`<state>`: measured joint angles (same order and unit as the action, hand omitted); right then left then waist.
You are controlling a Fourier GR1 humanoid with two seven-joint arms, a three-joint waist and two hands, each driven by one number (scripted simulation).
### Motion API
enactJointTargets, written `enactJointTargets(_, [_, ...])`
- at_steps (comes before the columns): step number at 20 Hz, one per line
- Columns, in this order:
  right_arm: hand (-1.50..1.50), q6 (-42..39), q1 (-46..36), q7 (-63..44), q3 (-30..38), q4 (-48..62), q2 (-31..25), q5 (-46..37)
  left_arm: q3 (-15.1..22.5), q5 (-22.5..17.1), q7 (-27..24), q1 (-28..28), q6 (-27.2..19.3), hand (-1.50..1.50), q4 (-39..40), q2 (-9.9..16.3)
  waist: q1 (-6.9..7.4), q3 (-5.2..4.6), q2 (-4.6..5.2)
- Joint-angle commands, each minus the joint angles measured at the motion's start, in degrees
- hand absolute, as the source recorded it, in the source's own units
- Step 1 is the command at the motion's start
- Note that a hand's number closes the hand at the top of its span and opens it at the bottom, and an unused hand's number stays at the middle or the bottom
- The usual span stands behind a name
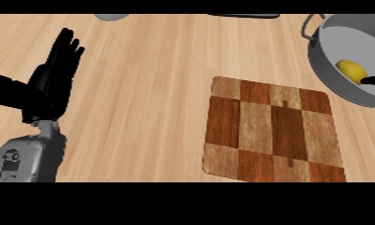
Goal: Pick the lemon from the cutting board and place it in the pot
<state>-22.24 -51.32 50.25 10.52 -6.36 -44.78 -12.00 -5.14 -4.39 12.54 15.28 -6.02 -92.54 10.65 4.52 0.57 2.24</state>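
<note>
The yellow lemon [351, 70] lies inside the grey pot [326, 65] at the right edge of the head view. A small black piece at the right edge, just beside the lemon, may be part of my right hand [369, 80]; too little shows to tell how its fingers stand. The checkered wooden cutting board [273, 130] sits below and left of the pot with nothing on it. My left hand [53, 78] rests at the left with its fingers straight and pointing up, far from the board and the pot.
A grey rounded object [111, 17] peeks in at the top edge, left of centre. A dark flat item [245, 15] lies along the top edge. Bare wooden counter [147, 95] lies between my left hand and the board.
</note>
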Motion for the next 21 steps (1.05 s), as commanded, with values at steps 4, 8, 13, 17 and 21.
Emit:
enactJointTargets(4, [-1.50, -16.10, 0.70, 1.71, 2.31, 0.72, -6.69, 2.78, 0.08, 0.25, 0.65, -0.18, -0.49, 0.00, -0.35, -0.20, -0.38, 0.16, 0.10])
enactJointTargets(8, [-1.50, -18.00, 1.01, -0.23, 3.04, 0.01, -7.63, 3.89, -0.44, 0.16, 1.05, 0.77, -0.26, 0.00, -0.95, 0.71, -0.05, 0.31, 0.22])
enactJointTargets(13, [-1.50, -19.01, 2.47, -1.50, 3.36, -1.56, -9.70, 4.65, 0.05, -0.23, -0.45, -1.09, 0.13, 0.00, -0.78, -0.36, 0.09, 0.47, 0.49])
enactJointTargets(17, [-1.50, -19.16, 2.53, -2.92, 3.43, -2.99, -9.82, 5.19, 0.55, 0.11, 0.72, 0.39, -0.43, 0.00, -1.16, -0.62, 0.12, 0.59, 0.65])
enactJointTargets(21, [-1.50, -19.51, 4.22, -3.43, 3.49, -3.76, -9.82, 5.80, -0.34, 0.04, 0.23, 0.98, -0.72, 0.00, -0.82, -0.23, -0.23, 0.69, 0.89])
